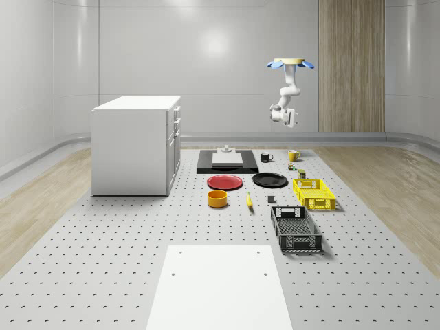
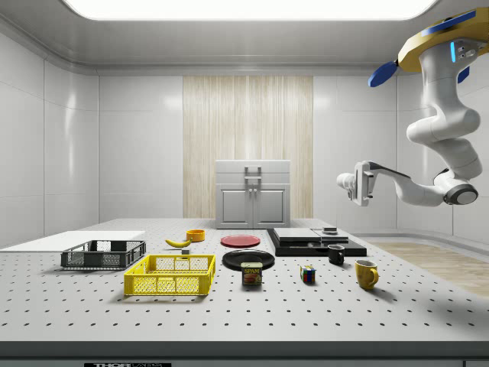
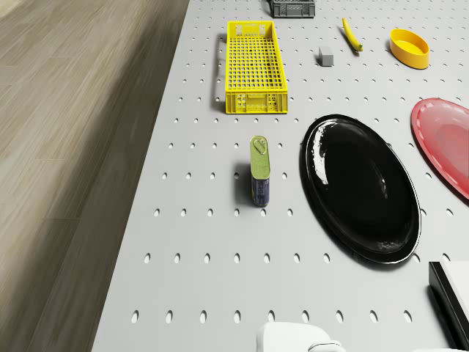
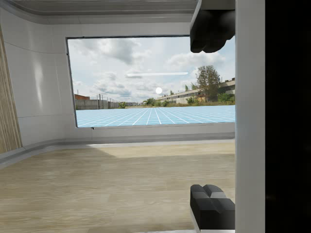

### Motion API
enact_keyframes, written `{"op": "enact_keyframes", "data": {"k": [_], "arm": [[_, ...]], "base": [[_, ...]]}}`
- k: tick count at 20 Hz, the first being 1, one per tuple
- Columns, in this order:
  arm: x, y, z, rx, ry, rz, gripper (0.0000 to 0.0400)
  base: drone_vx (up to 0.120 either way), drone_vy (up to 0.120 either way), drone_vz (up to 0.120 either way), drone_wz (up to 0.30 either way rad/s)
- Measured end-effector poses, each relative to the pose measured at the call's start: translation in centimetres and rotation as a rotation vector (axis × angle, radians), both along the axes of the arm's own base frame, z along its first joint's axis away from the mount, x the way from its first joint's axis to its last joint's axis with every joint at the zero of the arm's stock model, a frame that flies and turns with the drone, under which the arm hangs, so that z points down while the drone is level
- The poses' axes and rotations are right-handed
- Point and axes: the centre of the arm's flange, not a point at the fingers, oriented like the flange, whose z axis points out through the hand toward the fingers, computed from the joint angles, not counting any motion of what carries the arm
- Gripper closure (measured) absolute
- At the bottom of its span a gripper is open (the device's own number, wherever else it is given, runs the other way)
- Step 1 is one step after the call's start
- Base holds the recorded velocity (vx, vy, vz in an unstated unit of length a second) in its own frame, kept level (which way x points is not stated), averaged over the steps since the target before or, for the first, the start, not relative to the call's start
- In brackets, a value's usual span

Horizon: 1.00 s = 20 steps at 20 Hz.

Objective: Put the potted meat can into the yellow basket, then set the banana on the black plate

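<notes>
1. we see the drone [image 1: 291, 64] hovering high above the far end of the perforated table [image 1: 137, 247], over the mugs.
2. its arm hangs down with the gripper [image 2: 353, 185] held well above the tabletop, pointing sideways across the room.
3. in the wrist view the fingers [image 4: 212, 205] stand wide apart with nothing between them.
4. the potted meat can [image 3: 260, 171] stands upright between the yellow basket [image 3: 254, 67] and the black plate [image 3: 363, 187], touching neither.
5. the banana [image 3: 352, 34] lies on the table beyond the plate, near a yellow bowl [image 3: 409, 47].
</notes>
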Motion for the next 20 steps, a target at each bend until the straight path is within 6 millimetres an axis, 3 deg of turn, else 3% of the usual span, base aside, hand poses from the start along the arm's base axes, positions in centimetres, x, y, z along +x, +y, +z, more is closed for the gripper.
{"op": "enact_keyframes", "data": {"k": [4, 8, 13, 20], "arm": [[0.2, -3.2, -4.5, -0.564, 0.001, -0.021, 0.0], [0.2, -6.1, -6.1, -0.897, 0.003, -0.031, 0.0], [0.2, -8.0, -6.6, -1.094, 0.007, -0.035, 0.0], [0.2, -8.9, -6.7, -1.192, 0.01, -0.036, 0.0]], "base": [[0.12, 0.0, -0.12, 0.0], [0.12, 0.0, -0.12, 0.0], [0.12, 0.0, -0.12, 0.0], [0.12, 0.0, -0.12, 0.0]]}}
